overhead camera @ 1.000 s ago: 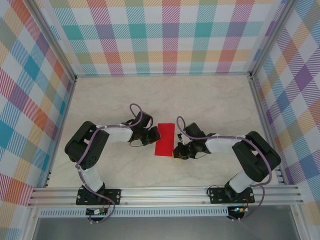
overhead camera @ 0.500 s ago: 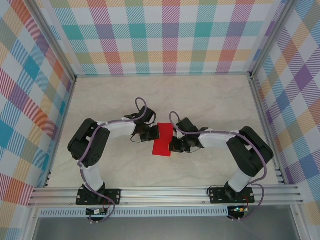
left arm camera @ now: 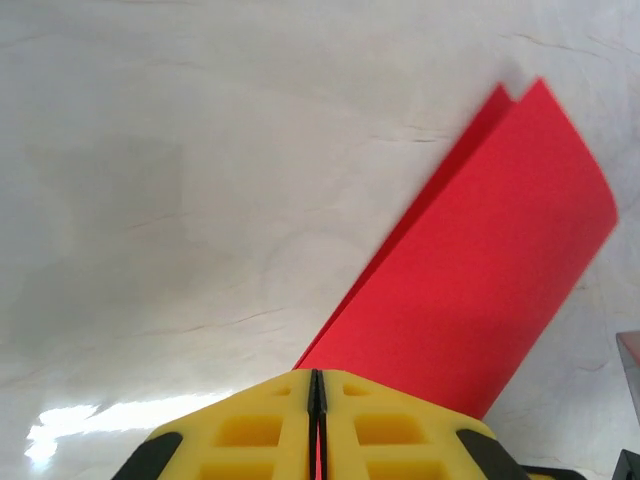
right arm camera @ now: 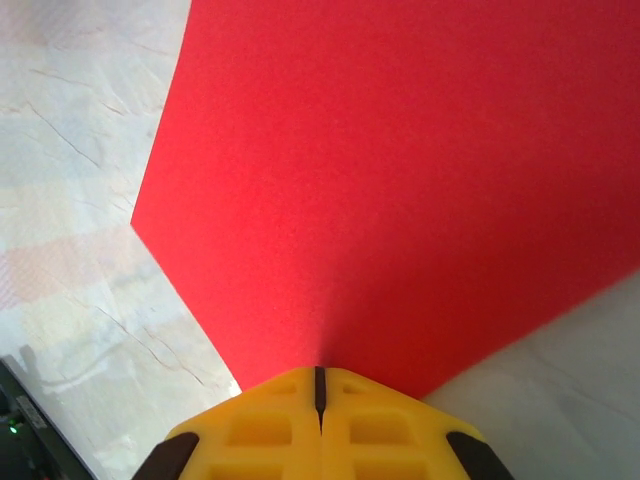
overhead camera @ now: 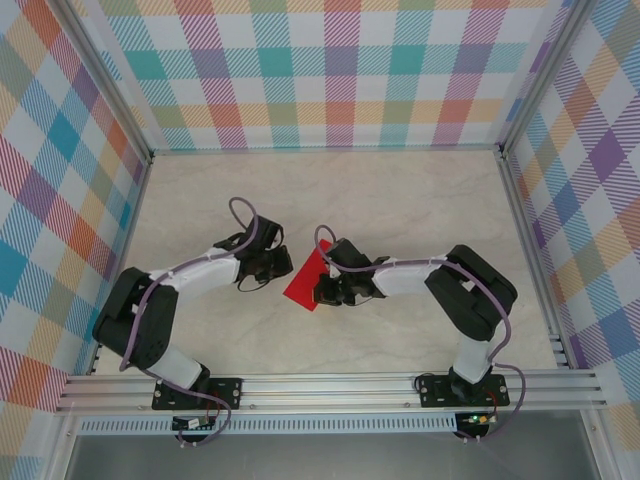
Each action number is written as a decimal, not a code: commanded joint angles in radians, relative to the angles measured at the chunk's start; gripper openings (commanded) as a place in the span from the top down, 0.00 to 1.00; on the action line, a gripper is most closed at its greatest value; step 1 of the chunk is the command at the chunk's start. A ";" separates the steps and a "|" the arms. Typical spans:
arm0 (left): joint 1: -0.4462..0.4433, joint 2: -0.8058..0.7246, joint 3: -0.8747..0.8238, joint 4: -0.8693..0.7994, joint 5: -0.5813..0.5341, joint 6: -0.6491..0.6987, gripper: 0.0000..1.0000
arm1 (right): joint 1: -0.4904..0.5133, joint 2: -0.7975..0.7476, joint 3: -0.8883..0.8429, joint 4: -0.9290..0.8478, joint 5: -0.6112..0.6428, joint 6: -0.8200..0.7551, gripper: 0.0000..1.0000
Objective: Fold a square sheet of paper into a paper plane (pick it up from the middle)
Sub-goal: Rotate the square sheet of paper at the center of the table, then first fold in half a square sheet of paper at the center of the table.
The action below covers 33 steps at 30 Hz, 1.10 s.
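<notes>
Right wrist: right end effector (right arm camera: 320,385) pinches square sheet of paper (right arm camera: 400,180); left end effector (left arm camera: 316,385) hovers beside it, part open.

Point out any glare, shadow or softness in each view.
Left wrist: a white glare patch on the table at lower left, a faint grey shadow above it; the square sheet of paper is sharp. Right wrist: the sheet looks soft and grainy close up, pastel reflections tint the table. Top external: even light, no glare.

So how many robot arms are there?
2. The left arm reaches in from the left, the right arm from the right; they meet at the red paper. None looks hidden.
</notes>
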<state>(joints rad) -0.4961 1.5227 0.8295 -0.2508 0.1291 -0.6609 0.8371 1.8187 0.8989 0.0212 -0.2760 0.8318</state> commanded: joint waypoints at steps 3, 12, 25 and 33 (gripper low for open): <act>-0.004 -0.101 -0.117 0.117 0.081 -0.077 0.91 | 0.003 -0.015 0.019 0.045 0.026 0.041 1.00; -0.099 -0.120 -0.166 0.226 0.158 -0.144 0.97 | -0.106 -0.067 -0.030 0.065 -0.068 -0.029 1.00; -0.168 0.087 -0.090 0.298 0.214 -0.180 1.00 | -0.144 0.031 0.012 0.055 -0.109 -0.058 1.00; -0.177 0.128 -0.081 0.290 0.221 -0.181 1.00 | -0.147 0.045 0.028 0.003 -0.100 -0.077 1.00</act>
<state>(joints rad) -0.6552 1.6226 0.7303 0.0364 0.3344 -0.8307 0.6941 1.8400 0.8974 0.0589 -0.3645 0.7864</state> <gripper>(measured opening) 0.044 0.045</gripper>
